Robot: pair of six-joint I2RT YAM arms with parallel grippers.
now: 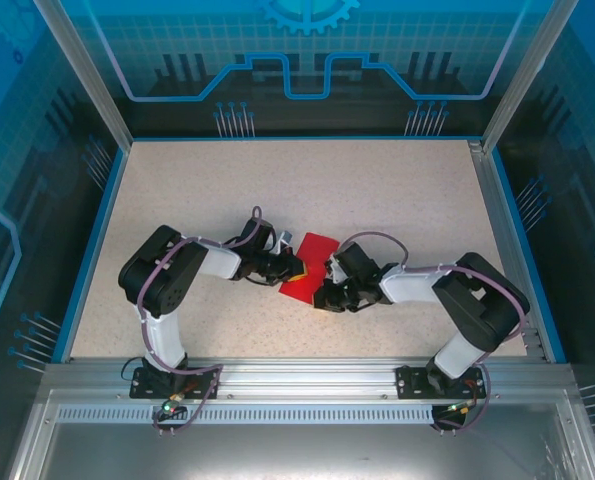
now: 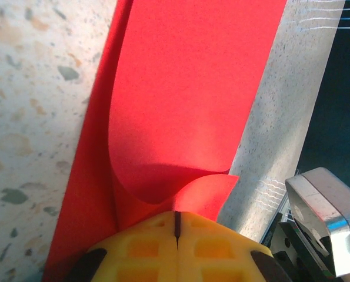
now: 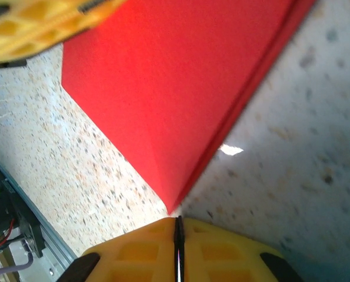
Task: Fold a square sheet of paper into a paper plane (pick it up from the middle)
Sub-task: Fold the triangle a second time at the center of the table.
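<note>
- Left gripper (image 2: 176,228): the yellow pads are pressed together and the seam is a hairline. A flap of the sheet of paper (image 2: 186,88) curls up off the table (image 2: 22,117) and runs into that seam, so I judge it pinched. Likely reason: to lift one layer free so it can be carried over for a crease.
- Right gripper (image 3: 177,235): the pads are slightly open with nothing visibly between them. The paper's pointed corner lies just before the tips; whether it touches them cannot be told. Likely reason: fingers this close together make a blunt presser to pin the point while the other arm works.
- Sheet of paper: bright red and already folded, with stacked edges showing along one side in the right wrist view. It lies mid-table between the two grippers, the left gripper at its left edge and the right gripper at its near right end.
- Table: pale, speckled surface under the paper.
- Hidden or unclear:
  - How much paper sits inside the left pads is covered by the pads themselves.
  - From above, the wrists hide both contact points.
  - A bright metal-edged block (image 2: 325,205) is cut off at the frame edge and cannot be identified.
  - A rail (image 3: 22,235) on the near side is blurred.
</note>
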